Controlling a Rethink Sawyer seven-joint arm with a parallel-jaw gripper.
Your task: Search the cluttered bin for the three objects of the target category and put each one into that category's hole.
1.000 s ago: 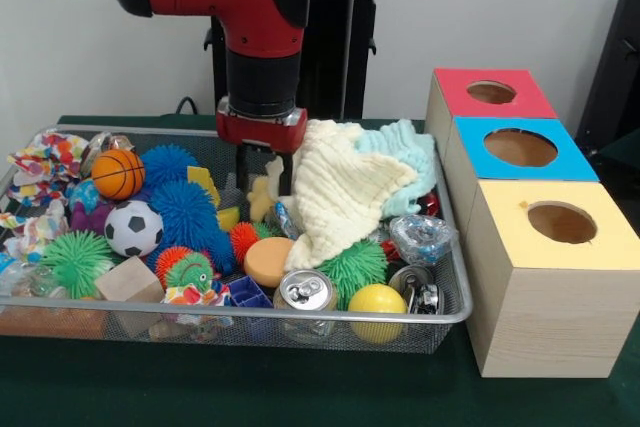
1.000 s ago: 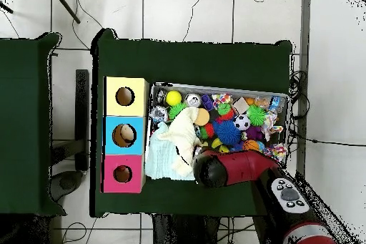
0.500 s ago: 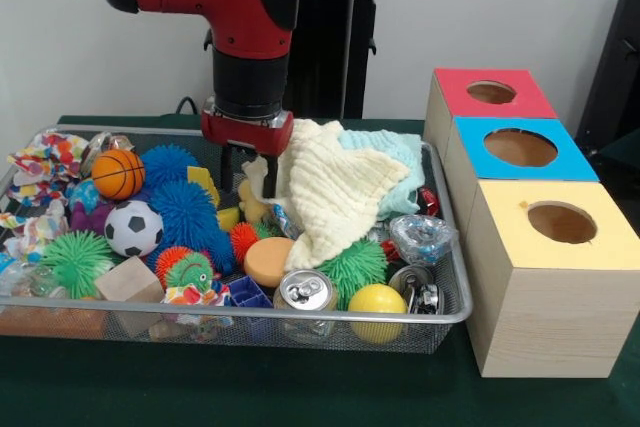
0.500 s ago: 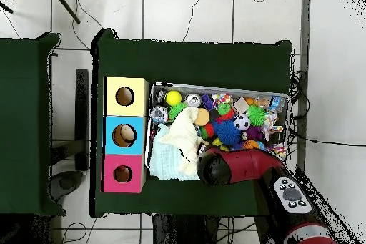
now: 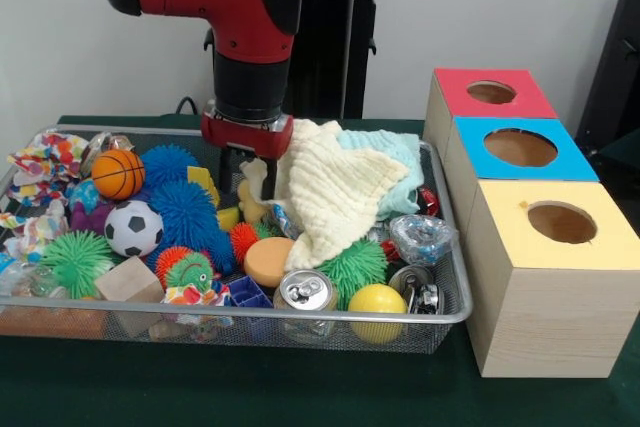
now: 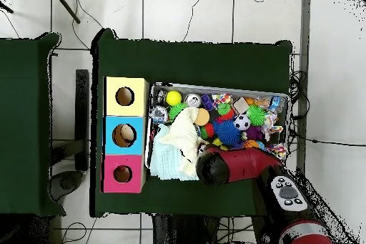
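Pincer [image 5: 250,182] is down in the bin [image 5: 300,319], right against the edge of the cream cloth [image 5: 335,192]. Something pale sits in its gap, but honestly I cannot tell if it's clamped on the cloth or just shoved up against it

Front view: compared with a second ago, the arm has slid sideways away from the boxes and the cream cloth came along with it, and so did the pale blue cloth [image 5: 395,162] behind it. So it's dragging or peeling the cover off the pile, which is my guess at the search step. Nothing is lifted out yet. The target category isn't given, so I can't say which toys count. The holes are in the red box [image 5: 450,87], blue box [image 5: 575,162] and yellow box [image 5: 610,247], all beyond the cloth from the pincer, outside the bin wall. On the pincer's other side are the blue spiky ball [image 5: 185,212] and basketball [image 5: 118,174], close by, so there's little free room that way. Straight up is the open exit

Overhead view: the red arm [image 6: 243,166] covers the pincer completely. The cloth [image 6: 184,135] spills from under the wrist toward the boxes, and the blue one [image 6: 163,161] hangs at the bin wall there. The blue box looks like it already has something in its hole. The desk [image 6: 193,59] beyond the bin is bare green, with plenty of room to swing over
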